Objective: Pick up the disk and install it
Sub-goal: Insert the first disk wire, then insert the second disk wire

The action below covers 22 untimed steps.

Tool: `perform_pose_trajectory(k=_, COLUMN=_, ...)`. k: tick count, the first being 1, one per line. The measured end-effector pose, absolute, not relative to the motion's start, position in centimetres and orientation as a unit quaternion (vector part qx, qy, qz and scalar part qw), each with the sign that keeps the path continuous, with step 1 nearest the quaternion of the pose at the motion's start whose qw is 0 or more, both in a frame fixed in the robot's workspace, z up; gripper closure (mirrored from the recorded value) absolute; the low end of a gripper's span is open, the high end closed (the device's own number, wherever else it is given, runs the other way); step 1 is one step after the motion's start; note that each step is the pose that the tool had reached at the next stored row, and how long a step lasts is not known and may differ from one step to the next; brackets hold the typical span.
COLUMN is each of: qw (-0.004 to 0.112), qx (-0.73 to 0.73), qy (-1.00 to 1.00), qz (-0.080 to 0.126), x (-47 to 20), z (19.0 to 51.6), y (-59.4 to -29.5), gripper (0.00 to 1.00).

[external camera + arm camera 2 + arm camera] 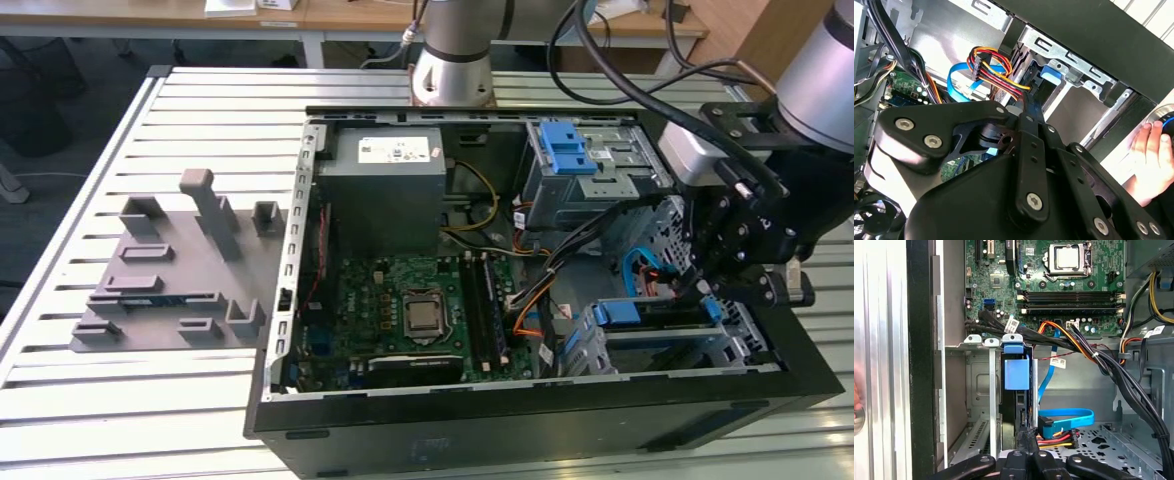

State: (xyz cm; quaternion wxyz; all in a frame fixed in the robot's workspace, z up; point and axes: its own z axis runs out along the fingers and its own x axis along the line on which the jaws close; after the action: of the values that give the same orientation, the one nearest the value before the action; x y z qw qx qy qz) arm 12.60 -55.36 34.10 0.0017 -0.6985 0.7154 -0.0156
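Observation:
The disk (654,313) sits edge-up in the drive bay at the near corner of the open computer case (534,420), on the exterior view's right. Its blue carrier tab (1016,372) shows between the bay's metal rails in the first wrist view, and as a blue piece (1050,75) in the second wrist view. My gripper (699,290) hangs just over the bay. Its fingers (1023,437) stand shut, pressed together, with their tips against the disk's cable end. Nothing lies between them. Blue and coloured cables (1064,422) lie right beside the tips.
A grey power supply box (380,190) and a silver cage with a blue latch (587,160) stand at the case's far side, the motherboard (414,300) in front of the power supply. A grey fixture (174,270) lies on the slatted table. A person's hand (1154,160) rests outside the case wall.

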Motion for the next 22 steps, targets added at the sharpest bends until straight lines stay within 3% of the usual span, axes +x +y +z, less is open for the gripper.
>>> perform_pose_trajectory(k=22, qw=-0.001, qx=-0.699, qy=0.715, qz=-0.015, x=12.6, z=36.3, y=-55.3, gripper=0.89)
